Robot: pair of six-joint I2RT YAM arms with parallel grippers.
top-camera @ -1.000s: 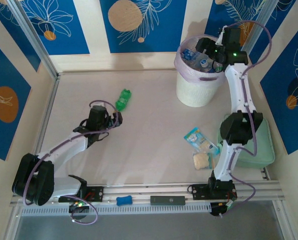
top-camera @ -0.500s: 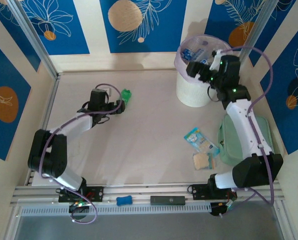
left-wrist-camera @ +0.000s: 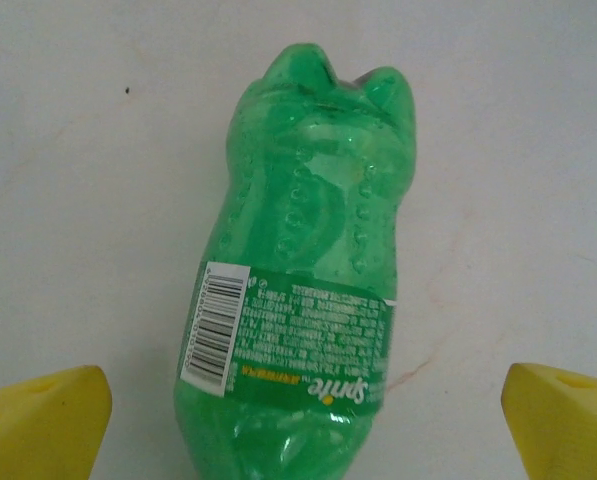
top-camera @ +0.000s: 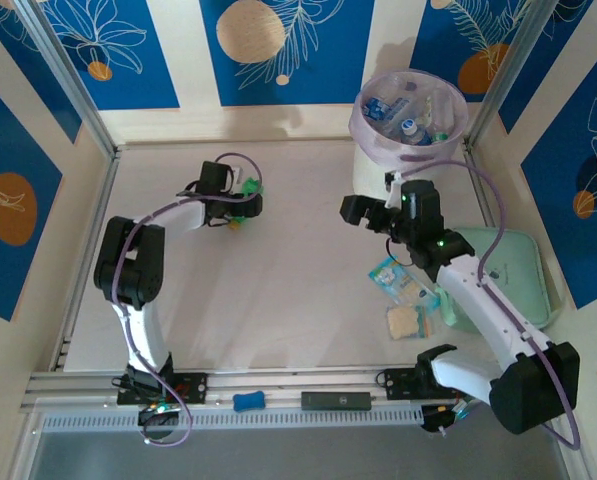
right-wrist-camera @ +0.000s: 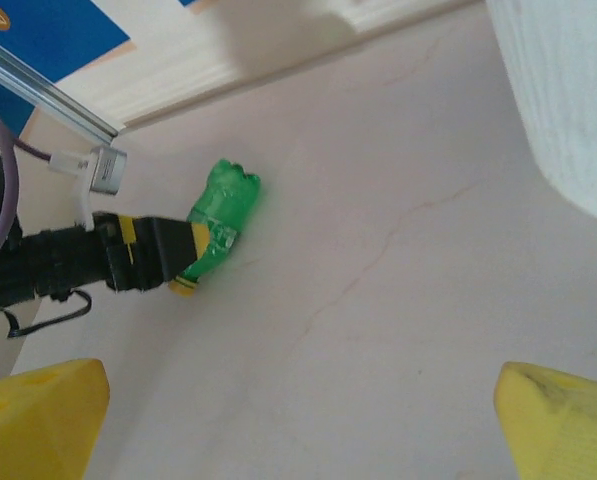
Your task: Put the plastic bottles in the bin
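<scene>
Left arm: reaches further out across the table than a second ago.
Left gripper (top-camera: 240, 203): has advanced from short of the green bottle (left-wrist-camera: 303, 300) to straddling it, with a finger on each side and clear of it.
Right arm: has withdrawn from over the bin (top-camera: 356, 120) and now sits lower, in front of it.
Right gripper (top-camera: 353, 210): has left the bin and now faces left, fingers spread wide.
Bin opening: now uncovered.

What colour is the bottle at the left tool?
The bottle is translucent green, clearest in the left wrist view.

Left hand (top-camera: 240, 205) apparently astride green bottle (top-camera: 249, 186), more bottles (top-camera: 408, 126) in bin (top-camera: 357, 120)
</scene>
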